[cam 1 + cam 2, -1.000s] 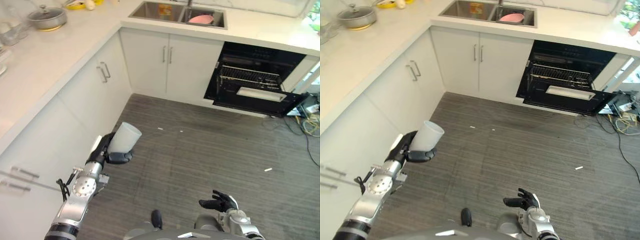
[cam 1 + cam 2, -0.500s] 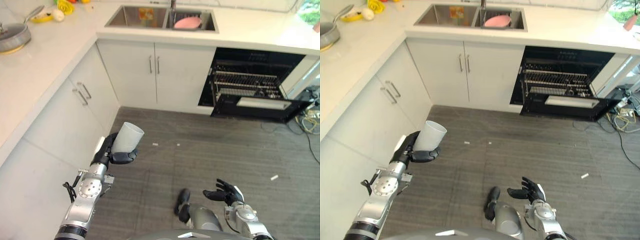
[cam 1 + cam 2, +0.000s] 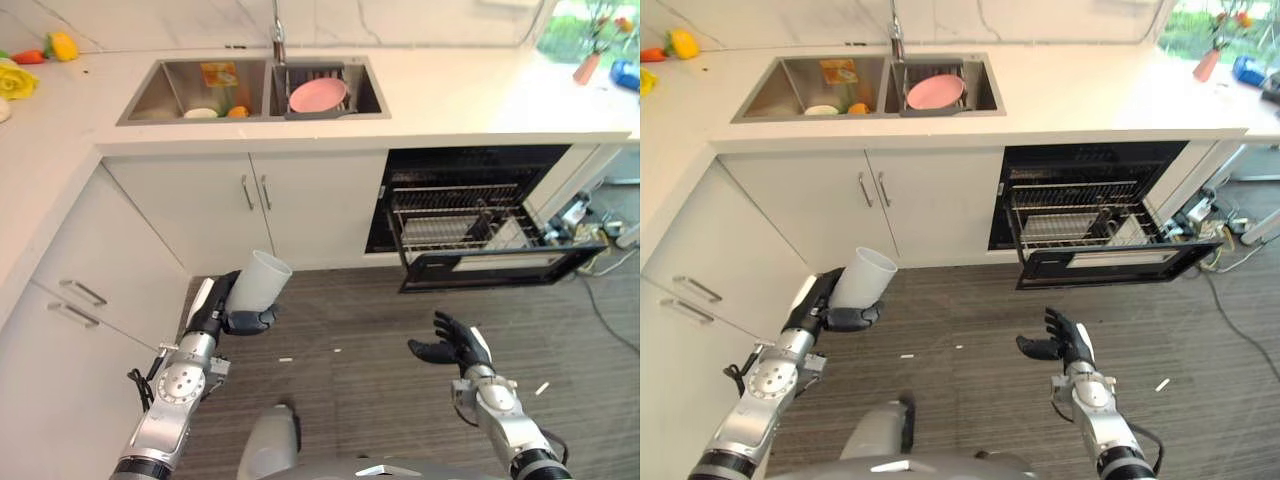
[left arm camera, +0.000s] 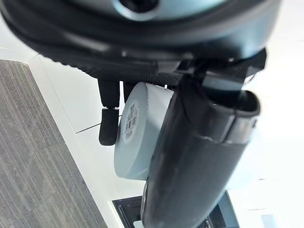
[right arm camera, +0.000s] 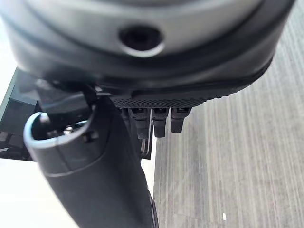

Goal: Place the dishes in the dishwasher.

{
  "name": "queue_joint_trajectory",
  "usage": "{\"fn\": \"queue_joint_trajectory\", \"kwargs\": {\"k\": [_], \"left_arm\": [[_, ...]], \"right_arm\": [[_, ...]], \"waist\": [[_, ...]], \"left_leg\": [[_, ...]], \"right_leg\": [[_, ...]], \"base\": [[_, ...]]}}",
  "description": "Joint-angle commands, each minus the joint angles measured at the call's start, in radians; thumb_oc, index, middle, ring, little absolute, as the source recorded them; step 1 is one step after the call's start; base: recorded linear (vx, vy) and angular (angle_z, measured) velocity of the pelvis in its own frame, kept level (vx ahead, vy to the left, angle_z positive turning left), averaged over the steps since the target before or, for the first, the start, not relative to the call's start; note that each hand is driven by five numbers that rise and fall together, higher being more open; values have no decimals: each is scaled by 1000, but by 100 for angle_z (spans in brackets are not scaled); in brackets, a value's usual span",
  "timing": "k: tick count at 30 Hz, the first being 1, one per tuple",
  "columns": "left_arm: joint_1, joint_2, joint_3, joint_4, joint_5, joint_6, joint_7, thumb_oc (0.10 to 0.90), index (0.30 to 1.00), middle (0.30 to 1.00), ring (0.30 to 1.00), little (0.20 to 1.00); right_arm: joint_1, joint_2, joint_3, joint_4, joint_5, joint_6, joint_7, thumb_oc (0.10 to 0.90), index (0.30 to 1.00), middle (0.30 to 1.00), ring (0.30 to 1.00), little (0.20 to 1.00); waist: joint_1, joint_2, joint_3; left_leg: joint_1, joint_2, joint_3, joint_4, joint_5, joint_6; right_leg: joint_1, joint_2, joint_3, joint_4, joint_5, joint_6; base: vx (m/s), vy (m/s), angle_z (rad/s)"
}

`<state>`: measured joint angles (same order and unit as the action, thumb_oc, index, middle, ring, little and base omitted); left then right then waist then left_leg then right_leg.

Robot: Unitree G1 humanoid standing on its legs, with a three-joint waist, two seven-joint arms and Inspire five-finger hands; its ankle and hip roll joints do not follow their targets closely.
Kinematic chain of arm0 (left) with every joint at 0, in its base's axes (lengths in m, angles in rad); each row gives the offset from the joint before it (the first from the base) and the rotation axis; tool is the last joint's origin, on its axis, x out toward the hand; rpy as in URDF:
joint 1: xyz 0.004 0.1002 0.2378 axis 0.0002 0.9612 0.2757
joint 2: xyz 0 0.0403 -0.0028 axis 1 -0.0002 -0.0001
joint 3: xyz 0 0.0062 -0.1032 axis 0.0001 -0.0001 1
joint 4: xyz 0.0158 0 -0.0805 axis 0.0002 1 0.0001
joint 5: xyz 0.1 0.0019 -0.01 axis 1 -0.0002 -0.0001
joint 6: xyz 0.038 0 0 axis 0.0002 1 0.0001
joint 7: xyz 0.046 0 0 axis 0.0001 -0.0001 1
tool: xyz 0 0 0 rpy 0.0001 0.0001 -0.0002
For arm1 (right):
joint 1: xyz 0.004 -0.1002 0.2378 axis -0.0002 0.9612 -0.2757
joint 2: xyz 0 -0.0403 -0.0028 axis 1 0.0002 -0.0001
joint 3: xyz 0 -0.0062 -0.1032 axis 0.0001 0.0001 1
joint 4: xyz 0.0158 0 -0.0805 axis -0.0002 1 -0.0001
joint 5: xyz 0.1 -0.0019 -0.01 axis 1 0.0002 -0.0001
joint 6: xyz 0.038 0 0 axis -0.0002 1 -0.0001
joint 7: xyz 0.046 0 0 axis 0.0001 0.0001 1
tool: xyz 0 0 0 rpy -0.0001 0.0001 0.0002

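White cup (image 3: 259,281) held in the left hand (image 3: 222,308), fingers and thumb curled round its lower body, mouth tilted up toward 1 o'clock; seen in the left wrist view (image 4: 137,133) wedged between thumb and fingers. Carried in mid-air above the grey floor (image 3: 380,330), just in front of the white cabinet doors (image 3: 250,205), at about 8 o'clock from the dishwasher (image 3: 470,215). Well apart from the machine, so not yet delivered.

Right hand (image 3: 452,346) empty, fingers spread and relaxed, hanging low at 6 o'clock below the dishwasher opening; nothing between its fingers in the right wrist view (image 5: 156,121).

Judged as an early-to-middle stage: one dish picked up and in transit, none clearly loaded by this hand yet. Left to do: bring the cup across toward 2 o'clock, set it in the rack, then fetch the rest.

Dishwasher door (image 3: 500,268) dropped open, wire rack (image 3: 450,215) pulled partly out; some pale items apparently lying in it, too small to identify.

Double sink (image 3: 250,88) at 12 o'clock from the cup: pink plate (image 3: 317,95) resting in a dark basket in the right-hand basin, presumably awaiting loading; left basin holding a small pale bowl-like thing (image 3: 201,113) and an orange object (image 3: 236,111). Yellow and red vegetables (image 3: 62,46) on the countertop (image 3: 470,95) far off at 10 o'clock.
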<state>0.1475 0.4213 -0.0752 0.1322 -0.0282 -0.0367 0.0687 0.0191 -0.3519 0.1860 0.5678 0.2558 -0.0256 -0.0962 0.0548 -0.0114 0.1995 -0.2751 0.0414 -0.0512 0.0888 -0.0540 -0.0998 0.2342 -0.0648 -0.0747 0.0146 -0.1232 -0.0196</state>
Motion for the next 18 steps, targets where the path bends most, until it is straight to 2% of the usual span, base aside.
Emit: {"fn": "queue_joint_trajectory", "kwargs": {"k": [1,2,4,5,6,8,10,11,12,13,14,17,18], "left_arm": [[-30,26,39,-144,24,-93,44,400,300,300,300,300],[-30,26,39,-144,24,-94,43,400,300,300,300,300],[-27,35,45,-140,39,-90,36,400,300,300,300,300],[-26,45,57,-134,49,-86,43,400,300,300,300,300],[-26,50,63,-131,49,-85,47,400,300,300,300,300],[-31,56,69,-128,49,-84,51,400,300,300,300,300],[-35,56,74,-128,50,-83,56,400,300,300,300,300],[-34,54,82,-134,45,-86,62,400,300,300,300,300],[-34,54,82,-134,45,-87,62,400,300,300,300,300],[-33,54,85,-136,39,-88,63,400,300,300,300,300],[-35,56,89,-137,33,-90,70,400,300,300,300,300],[-50,55,92,-124,34,-96,86,400,300,300,300,300],[-51,55,92,-122,34,-97,87,400,300,300,300,300]], "right_arm": [[-34,8,-38,-59,-52,-73,14,800,900,900,900,900],[-32,8,-38,-60,-53,-72,13,800,900,900,900,900],[-25,19,-44,-65,-61,-68,22,800,900,900,900,900],[-30,23,-42,-79,-70,-63,36,800,900,900,900,900],[-34,21,-41,-88,-78,-60,41,800,900,900,900,900],[-35,17,-45,-110,-91,-60,44,800,900,900,900,900],[-36,18,-52,-121,-91,-58,41,800,900,900,900,900],[-35,18,-65,-142,-82,-62,41,800,900,900,900,900],[-34,18,-66,-143,-82,-61,41,800,900,900,900,900],[-39,13,-73,-148,-77,-62,39,800,900,900,900,900],[-51,7,-82,-155,-66,-65,33,800,900,900,900,900],[-60,1,-93,-170,-61,-65,23,800,900,900,900,900],[-60,1,-94,-171,-61,-64,23,800,900,900,900,900]], "waist": [[48,39,-29],[50,38,-29],[36,46,-39],[24,50,-28],[23,52,-21],[21,54,-7],[23,55,-5],[20,55,-8],[20,56,-8],[19,57,-9],[17,52,-6],[-1,39,3],[1,40,5]], "left_leg": [[113,-39,24,46,107,50],[115,-40,26,46,106,51],[157,-55,32,39,75,80],[197,-63,53,42,44,114],[214,-67,62,47,29,130],[237,-70,77,57,-2,150],[247,-69,88,61,-19,154],[269,-56,106,53,-40,148],[270,-54,106,52,-41,148],[278,-42,112,48,-52,141],[291,-26,122,45,-68,125],[334,-6,122,36,-96,95],[339,-4,124,34,-96,95]], "right_leg": [[-41,-9,-129,92,-52,93],[-42,-12,-127,97,-55,94],[-81,-54,-124,224,-43,116],[-145,-90,-106,357,7,141],[-176,-100,-94,422,27,145],[-227,-121,-98,494,57,152],[-251,-142,-116,505,61,151],[-271,-186,-163,434,56,145],[-268,-184,-165,430,56,144],[-279,-204,-189,382,55,141],[-314,-248,-228,287,84,150],[-358,-287,-227,160,182,192],[-352,-283,-228,152,187,193]], "base": [[229,175,-125],[376,300,-144],[311,274,-91],[297,272,-122],[255,232,-131],[102,99,-77],[121,7,-22],[165,-38,-11],[160,-100,-21],[180,-167,-30],[253,-238,-35],[217,-205,-29],[192,-218,-30]]}}
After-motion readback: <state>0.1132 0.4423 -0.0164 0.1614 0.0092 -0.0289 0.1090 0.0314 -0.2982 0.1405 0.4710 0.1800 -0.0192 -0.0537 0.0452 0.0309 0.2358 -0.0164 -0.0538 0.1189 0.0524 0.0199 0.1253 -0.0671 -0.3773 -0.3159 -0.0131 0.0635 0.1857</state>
